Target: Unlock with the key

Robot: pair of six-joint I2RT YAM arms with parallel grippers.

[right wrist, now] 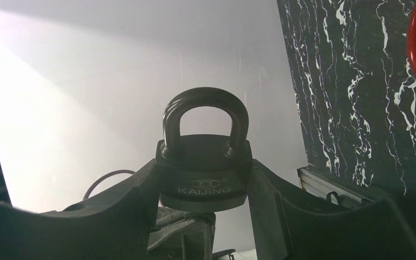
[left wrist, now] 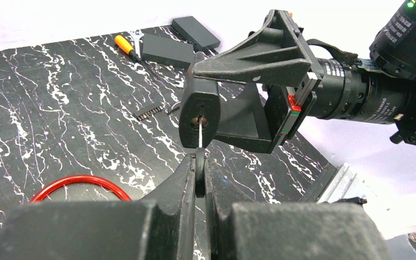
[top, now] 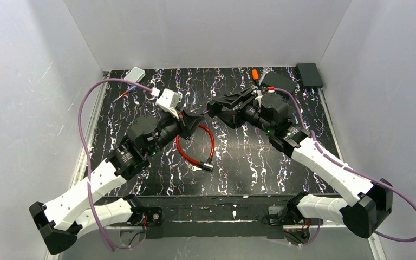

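Surface: black marble-patterned table [top: 249,162] with white veins, walled in by plain white panels.
Padlock: black padlock [left wrist: 199,108] marked KAIJING, held up off the table near its middle; both legs of the shackle sit in the body, and the keyhole face points at the left arm.
Right gripper [right wrist: 203,184]: jaws part-spread and clamped on the padlock body, one finger on each side.
Key: thin silver key [left wrist: 200,135], its blade tip at the keyhole; how deep it goes I cannot tell.
Left gripper [left wrist: 199,162]: pinched tight on the key's head, just beside the padlock.
Cable: red looped cable [top: 195,143] lying on the table below both grippers.
Far right corner: orange-handled screwdriver [left wrist: 125,44] beside two flat black boxes [top: 309,74].
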